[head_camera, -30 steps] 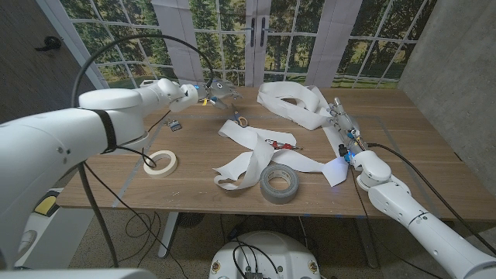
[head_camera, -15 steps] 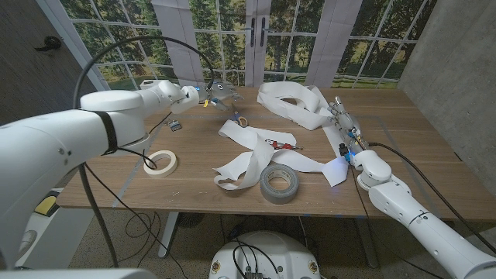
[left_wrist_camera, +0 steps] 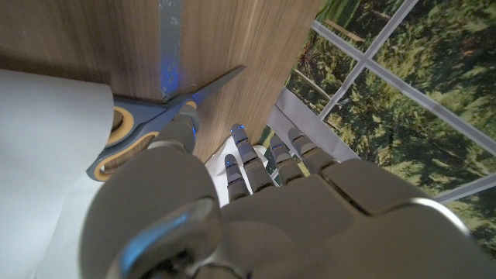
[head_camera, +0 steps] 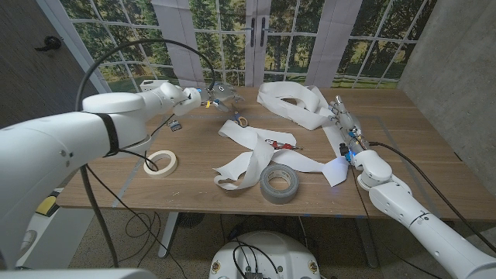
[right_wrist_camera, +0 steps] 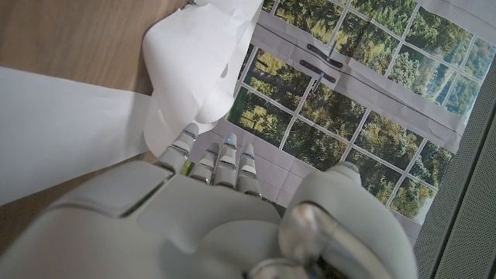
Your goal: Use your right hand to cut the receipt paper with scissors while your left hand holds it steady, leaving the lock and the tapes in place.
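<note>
The white receipt paper winds in a long strip from the table's back right to its front middle. Scissors with blue and orange handles lie at the strip's far left end. My left hand hovers just behind and left of them with its fingers stretched out, holding nothing. In the left wrist view, the scissors lie just past that hand, beside the paper. My right hand stands at the table's right, fingers straight and empty, next to the paper.
A grey tape roll sits at the front middle, and a cream tape roll at the front left. A small lock lies near my left arm. A small red object rests on the strip.
My left hand has edged slightly to the right behind the scissors. The right hand and the objects on the table have not moved.
</note>
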Controlling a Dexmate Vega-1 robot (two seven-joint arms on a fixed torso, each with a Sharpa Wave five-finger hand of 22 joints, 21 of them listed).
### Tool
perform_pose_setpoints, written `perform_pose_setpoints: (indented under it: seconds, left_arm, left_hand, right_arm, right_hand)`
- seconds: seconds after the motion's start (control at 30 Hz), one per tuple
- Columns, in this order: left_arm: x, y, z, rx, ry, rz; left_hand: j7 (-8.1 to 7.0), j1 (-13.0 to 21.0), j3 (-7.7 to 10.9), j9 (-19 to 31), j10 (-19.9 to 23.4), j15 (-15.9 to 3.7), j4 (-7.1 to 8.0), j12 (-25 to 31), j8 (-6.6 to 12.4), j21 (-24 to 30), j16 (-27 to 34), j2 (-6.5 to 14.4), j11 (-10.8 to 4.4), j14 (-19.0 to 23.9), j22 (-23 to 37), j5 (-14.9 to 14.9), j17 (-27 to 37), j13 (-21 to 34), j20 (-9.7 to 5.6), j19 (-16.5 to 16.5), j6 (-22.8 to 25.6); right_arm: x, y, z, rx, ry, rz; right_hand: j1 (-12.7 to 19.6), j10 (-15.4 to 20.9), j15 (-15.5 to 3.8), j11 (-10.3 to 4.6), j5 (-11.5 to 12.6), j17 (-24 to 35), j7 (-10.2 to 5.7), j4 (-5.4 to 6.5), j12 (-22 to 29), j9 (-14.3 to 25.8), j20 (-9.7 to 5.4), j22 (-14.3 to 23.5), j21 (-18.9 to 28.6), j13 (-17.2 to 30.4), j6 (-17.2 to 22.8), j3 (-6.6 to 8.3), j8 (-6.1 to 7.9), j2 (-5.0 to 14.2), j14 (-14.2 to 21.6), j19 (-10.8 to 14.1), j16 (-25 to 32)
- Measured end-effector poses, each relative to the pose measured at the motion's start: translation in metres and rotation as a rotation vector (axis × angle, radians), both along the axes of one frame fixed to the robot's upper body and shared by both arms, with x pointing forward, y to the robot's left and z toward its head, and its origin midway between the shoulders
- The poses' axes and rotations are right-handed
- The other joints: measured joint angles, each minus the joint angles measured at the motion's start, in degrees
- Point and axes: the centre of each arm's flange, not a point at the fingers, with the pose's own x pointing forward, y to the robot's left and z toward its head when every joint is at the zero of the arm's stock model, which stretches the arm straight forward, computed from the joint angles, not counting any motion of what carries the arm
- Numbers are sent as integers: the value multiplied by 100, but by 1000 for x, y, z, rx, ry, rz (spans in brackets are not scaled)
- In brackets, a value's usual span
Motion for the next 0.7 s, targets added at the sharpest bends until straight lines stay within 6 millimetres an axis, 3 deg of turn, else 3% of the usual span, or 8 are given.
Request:
perform_pose_setpoints:
  seconds: [0.7]
  left_arm:
    - [3, -2, 4, -36, 12, 39]
  left_hand:
    - [-3, -52, -40, 0, 21, 0, -8, 0, 0, 0, 0, 53, -21, 0, 0, 0, 0, 26, -32, 31, 2]
  right_arm:
    - [0, -4, 2, 11, -9, -30]
  right_hand:
    - [0, -1, 0, -1, 0, 13, 1, -17, 0, 0, 23, 0, 0, 0, 0, 17, 0, 0, 0, -22, 0]
